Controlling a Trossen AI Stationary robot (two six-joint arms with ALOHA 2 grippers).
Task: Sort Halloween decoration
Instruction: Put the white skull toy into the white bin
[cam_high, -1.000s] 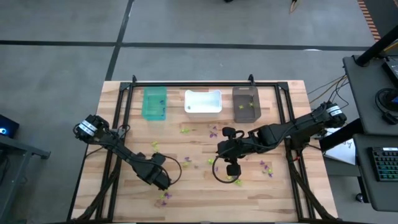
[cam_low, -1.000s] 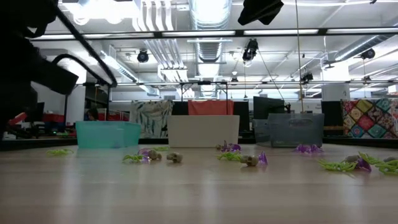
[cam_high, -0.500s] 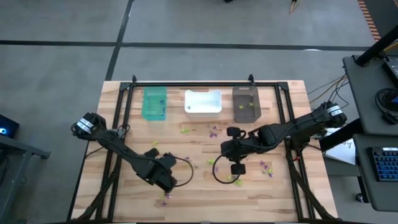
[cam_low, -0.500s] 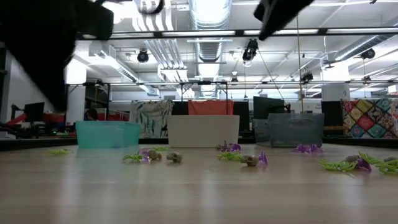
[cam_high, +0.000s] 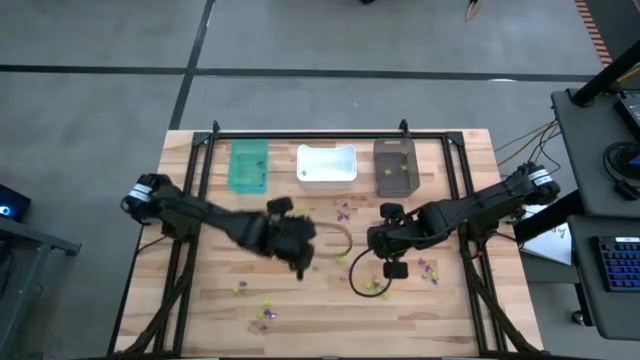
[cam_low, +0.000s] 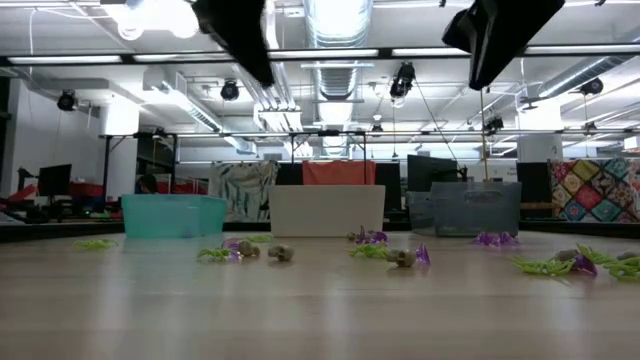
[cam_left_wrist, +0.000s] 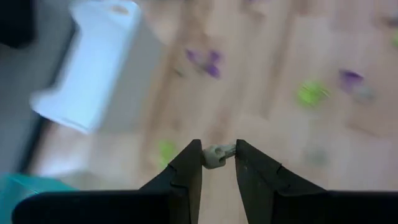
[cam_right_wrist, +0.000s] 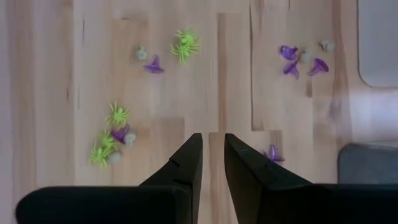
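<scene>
No legible writing or labels. Left gripper (cam_left_wrist: 218, 163), above mid-surface (cam_high: 200, 320) near the white bin (cam_high: 327, 164), jaws gripping a pale trinket (cam_left_wrist: 215, 155). Right gripper (cam_right_wrist: 211, 158) jaws narrowly parted, empty. Remaining trinkets (cam_right_wrist: 116, 134) lie scattered on the surface.

blur: left gripper (cam_high: 300, 262) smeared, high view | cut: both arms cropped by top edge, low view | tiny: pale trinket (cam_left_wrist: 215, 156) shape unclear, left wrist view
</scene>
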